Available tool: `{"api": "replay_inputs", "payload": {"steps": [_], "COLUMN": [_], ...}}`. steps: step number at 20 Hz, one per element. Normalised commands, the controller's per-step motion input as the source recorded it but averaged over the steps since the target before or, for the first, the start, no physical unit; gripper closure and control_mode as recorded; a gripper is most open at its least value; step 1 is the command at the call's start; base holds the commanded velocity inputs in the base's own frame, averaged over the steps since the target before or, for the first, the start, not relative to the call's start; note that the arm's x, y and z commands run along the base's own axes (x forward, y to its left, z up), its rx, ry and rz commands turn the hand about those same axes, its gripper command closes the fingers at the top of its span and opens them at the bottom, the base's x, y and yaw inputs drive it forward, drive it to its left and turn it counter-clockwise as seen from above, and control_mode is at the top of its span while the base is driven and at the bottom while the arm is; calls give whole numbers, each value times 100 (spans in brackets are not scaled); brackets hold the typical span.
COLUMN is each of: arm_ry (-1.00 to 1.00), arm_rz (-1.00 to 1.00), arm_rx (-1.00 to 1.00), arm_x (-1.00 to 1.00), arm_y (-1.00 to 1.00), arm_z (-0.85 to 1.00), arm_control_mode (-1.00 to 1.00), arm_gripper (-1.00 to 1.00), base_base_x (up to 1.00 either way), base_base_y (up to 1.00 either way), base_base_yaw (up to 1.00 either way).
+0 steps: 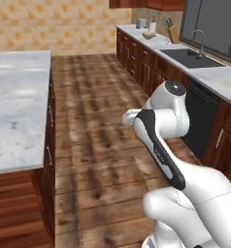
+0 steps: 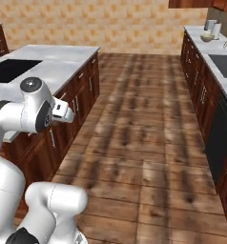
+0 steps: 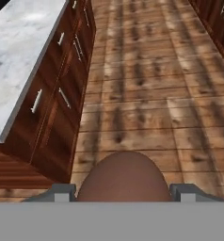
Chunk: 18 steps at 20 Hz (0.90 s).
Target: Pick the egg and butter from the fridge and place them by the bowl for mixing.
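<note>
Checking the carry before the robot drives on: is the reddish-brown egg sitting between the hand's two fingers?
Yes, in the hand view the rounded reddish-brown egg sits between the two grey fingertips, above the wooden floor.

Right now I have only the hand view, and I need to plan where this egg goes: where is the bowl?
Observer: The bowl stands at the far end of the long counter along the right wall.
Operator: What lies between me and it on that counter?
Observer: A black sink with a curved tap is set into the top, nearer the robot than the bowl.
Operator: Does anything crowd the bowl?
Observer: Pale jars stand just behind it, towards the back wall.
</note>
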Motion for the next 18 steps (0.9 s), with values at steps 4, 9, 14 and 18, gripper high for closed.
{"api": "replay_inputs", "payload": {"steps": [4, 9, 14, 18], "arm_ry": [0, 0, 0, 0], "arm_rz": [0, 0, 0, 0], "arm_rx": [0, 0, 0, 0], "arm_x": [0, 0, 0, 0], "arm_y": [0, 0, 0, 0], "arm_z": [0, 0, 0, 0], "arm_control_mode": [100, 100, 100, 100], "arm_gripper": [100, 100, 100, 100], "base_base_x": [91, 90, 91, 93], "base_base_y": [0, 0, 0, 0], "base_base_yaw": [4, 3, 1, 1]}}
